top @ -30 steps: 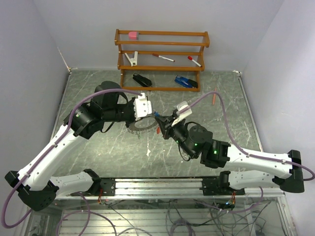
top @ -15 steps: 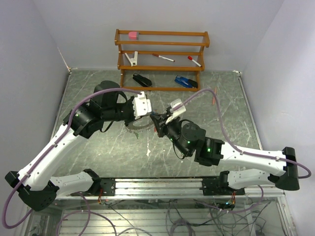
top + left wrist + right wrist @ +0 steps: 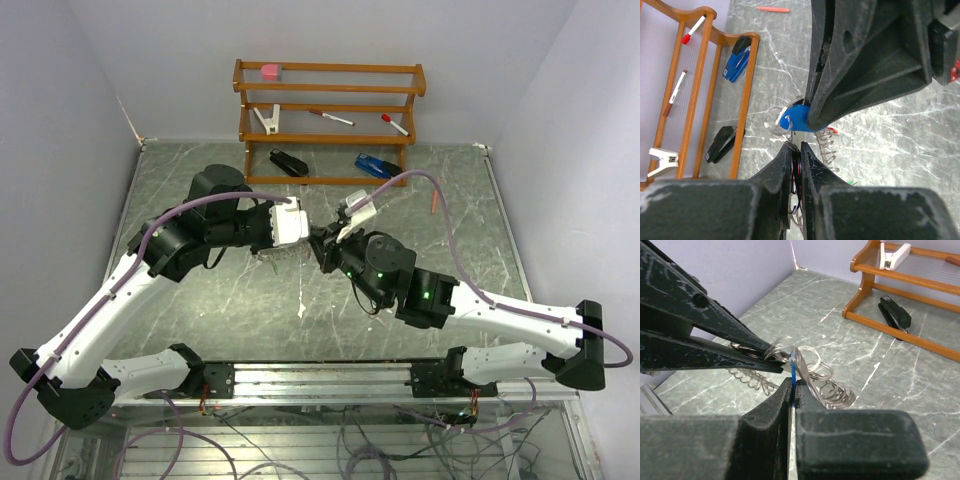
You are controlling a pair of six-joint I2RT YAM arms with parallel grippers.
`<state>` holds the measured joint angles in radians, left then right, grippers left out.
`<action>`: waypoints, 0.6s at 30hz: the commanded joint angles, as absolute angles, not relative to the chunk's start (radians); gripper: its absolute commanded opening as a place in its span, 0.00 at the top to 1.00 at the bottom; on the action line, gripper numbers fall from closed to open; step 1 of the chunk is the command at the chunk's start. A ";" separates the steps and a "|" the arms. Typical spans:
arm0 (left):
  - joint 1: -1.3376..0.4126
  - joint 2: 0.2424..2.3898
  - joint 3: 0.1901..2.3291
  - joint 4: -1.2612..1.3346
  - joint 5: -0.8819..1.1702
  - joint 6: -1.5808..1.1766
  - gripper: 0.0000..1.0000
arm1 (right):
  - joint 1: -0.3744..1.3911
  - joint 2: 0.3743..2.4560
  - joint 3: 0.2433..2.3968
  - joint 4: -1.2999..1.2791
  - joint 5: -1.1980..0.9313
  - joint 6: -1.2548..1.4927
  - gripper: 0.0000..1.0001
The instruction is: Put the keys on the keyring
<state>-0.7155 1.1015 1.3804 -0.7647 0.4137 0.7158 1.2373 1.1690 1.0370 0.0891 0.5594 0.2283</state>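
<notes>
The keyring (image 3: 826, 384) is a thin silvery ring edged with small wire loops, held up clear of the table. My left gripper (image 3: 796, 146) is shut on its rim, with thin wire showing between the jaws. My right gripper (image 3: 792, 382) is shut on a key by its blue tag (image 3: 791, 119), which it holds against the ring right at the left fingertips (image 3: 771, 358). Red (image 3: 833, 131) and green (image 3: 851, 180) bits of tags show by the ring's loops. From above, the left gripper (image 3: 308, 236) and the right gripper (image 3: 322, 246) meet tip to tip over the keyring (image 3: 280, 254).
A wooden rack (image 3: 328, 122) stands at the back with red-capped pens (image 3: 331, 117), a white clip (image 3: 267, 120) and a pink block (image 3: 270, 71). A black stapler (image 3: 288, 162) and a blue one (image 3: 377, 166) lie under it. An orange pen (image 3: 436, 200) lies to the right.
My right gripper has moved left and away with the blue-tagged key until it meets the left gripper's tips. The left gripper has shifted slightly, still holding the ring.
</notes>
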 commanded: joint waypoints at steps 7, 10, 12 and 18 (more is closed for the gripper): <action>-0.732 1.083 1.442 -0.800 0.505 0.782 0.93 | 1.162 1.156 1.075 0.029 0.490 0.273 1.00; -0.733 1.086 1.445 -0.801 0.498 0.786 0.93 | 1.152 1.170 1.088 0.003 0.472 0.282 1.00; -0.733 1.086 1.443 -0.792 0.469 0.785 0.93 | 1.147 1.164 1.086 -0.012 0.468 0.290 0.97; -0.733 1.083 1.426 -0.751 0.406 0.762 0.93 | 1.127 1.092 1.037 -0.026 0.429 0.299 0.59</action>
<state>-0.7242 1.1015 1.3998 -0.7944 0.4042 0.7773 1.1461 1.1469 1.0576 0.0006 0.4397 0.2935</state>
